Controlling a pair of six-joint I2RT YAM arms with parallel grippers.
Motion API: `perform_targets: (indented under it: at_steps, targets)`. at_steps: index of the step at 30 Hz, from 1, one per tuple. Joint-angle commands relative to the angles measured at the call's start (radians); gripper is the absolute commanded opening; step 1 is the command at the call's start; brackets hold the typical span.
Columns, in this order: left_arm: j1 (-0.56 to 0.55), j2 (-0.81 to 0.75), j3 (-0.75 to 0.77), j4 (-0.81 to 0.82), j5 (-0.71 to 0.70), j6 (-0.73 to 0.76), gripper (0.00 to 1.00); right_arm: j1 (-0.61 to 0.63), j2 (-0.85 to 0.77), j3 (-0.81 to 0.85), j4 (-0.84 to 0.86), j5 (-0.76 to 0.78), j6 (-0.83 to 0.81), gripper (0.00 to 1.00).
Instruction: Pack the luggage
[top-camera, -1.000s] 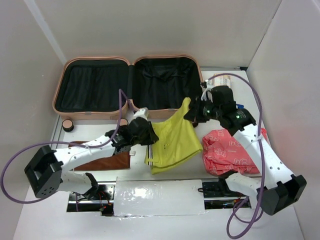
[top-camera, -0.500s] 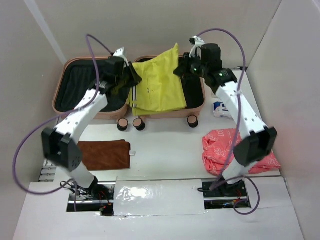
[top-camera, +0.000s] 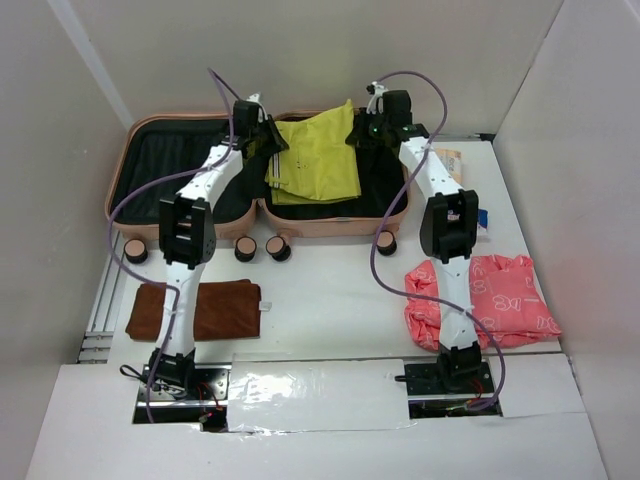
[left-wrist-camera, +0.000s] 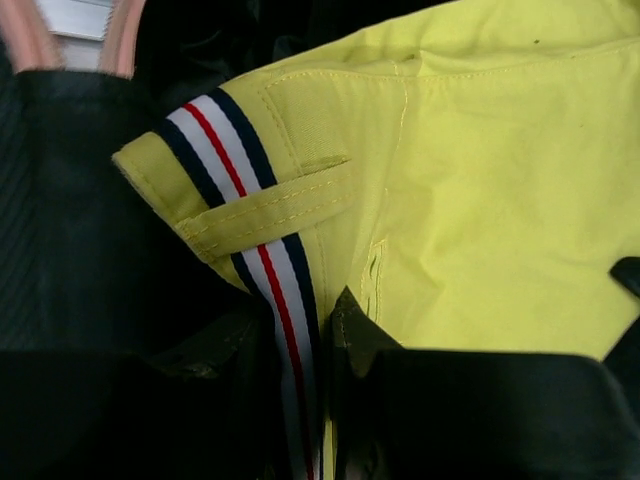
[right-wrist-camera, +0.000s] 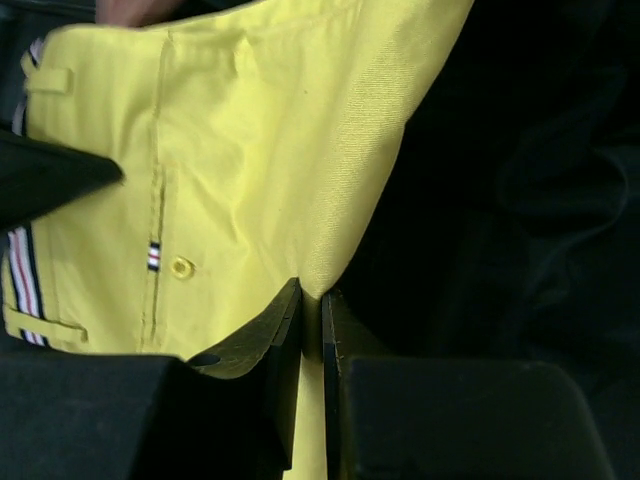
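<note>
The luggage (top-camera: 116, 196), a peach-pink clamshell suitcase with black lining, lies open at the back of the table. A yellow garment (top-camera: 315, 165) with a navy, white and red striped waistband (left-wrist-camera: 232, 165) is stretched over its right half. My left gripper (top-camera: 264, 137) is shut on the striped waistband at the garment's left edge, seen close up in the left wrist view (left-wrist-camera: 302, 322). My right gripper (top-camera: 362, 134) is shut on a fold of the same yellow cloth at its right edge (right-wrist-camera: 312, 300), with the black lining (right-wrist-camera: 520, 200) behind it.
A brown towel (top-camera: 196, 310) lies at the front left. A pink patterned garment (top-camera: 480, 305) lies at the front right. Small packets (top-camera: 447, 160) sit right of the suitcase. The suitcase wheels (top-camera: 262, 248) face the front.
Both arms have reached from the table's middle to the back, carrying the yellow garment over the suitcase and lowering it toward the right half.
</note>
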Motion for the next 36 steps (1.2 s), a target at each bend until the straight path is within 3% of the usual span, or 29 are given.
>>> perform_targets:
  at_steps: [1,5,8,10,12,17,20,21,22,25,29,30,33,36]
  targets:
    - [0.019,0.087,0.162,0.109,0.051,-0.001,0.00,-0.032,0.031,0.064,0.110,-0.034,-0.004,0.00]
    - [0.019,0.165,0.183,0.189,0.062,-0.024,0.00,-0.032,0.080,0.046,0.119,-0.015,-0.026,0.00]
    - [0.019,0.192,0.214,0.166,0.053,-0.015,0.09,-0.041,0.104,0.056,0.107,0.008,-0.026,0.00]
    - [0.019,0.181,0.165,0.166,0.042,-0.024,0.32,-0.041,0.132,0.078,0.107,0.008,-0.013,0.00]
    - [0.019,0.172,0.136,0.180,0.059,-0.035,0.41,-0.041,0.161,0.092,0.082,0.008,-0.013,0.00]
    - [0.037,0.160,0.188,0.155,0.059,-0.035,0.76,-0.041,0.193,0.115,0.027,0.027,-0.023,0.00]
    - [0.047,0.124,0.210,0.155,0.050,-0.035,0.92,-0.041,0.161,0.048,0.015,0.039,-0.023,0.00]
    - [0.047,0.124,0.229,0.155,0.050,-0.035,1.00,-0.041,0.151,0.027,0.015,0.050,-0.023,0.06]
    - [0.047,0.124,0.246,0.155,0.062,-0.035,1.00,-0.041,0.150,0.017,0.015,0.059,-0.023,0.26]
    - [0.056,0.098,0.270,0.146,0.062,-0.035,1.00,-0.041,0.138,0.041,-0.026,0.059,-0.035,0.30]
    - [0.088,0.009,0.247,0.146,0.051,-0.035,1.00,-0.041,0.129,0.145,-0.092,0.058,-0.035,0.69]
    - [0.102,-0.010,0.237,0.146,0.051,-0.035,1.00,-0.052,0.103,0.145,-0.103,0.057,-0.035,0.88]
    - [0.116,-0.075,0.205,0.135,0.074,-0.044,1.00,-0.061,0.052,0.156,-0.112,0.082,-0.035,1.00]
    - [0.126,-0.116,0.196,0.135,0.137,-0.011,1.00,-0.087,-0.056,0.136,-0.112,0.091,-0.035,1.00]
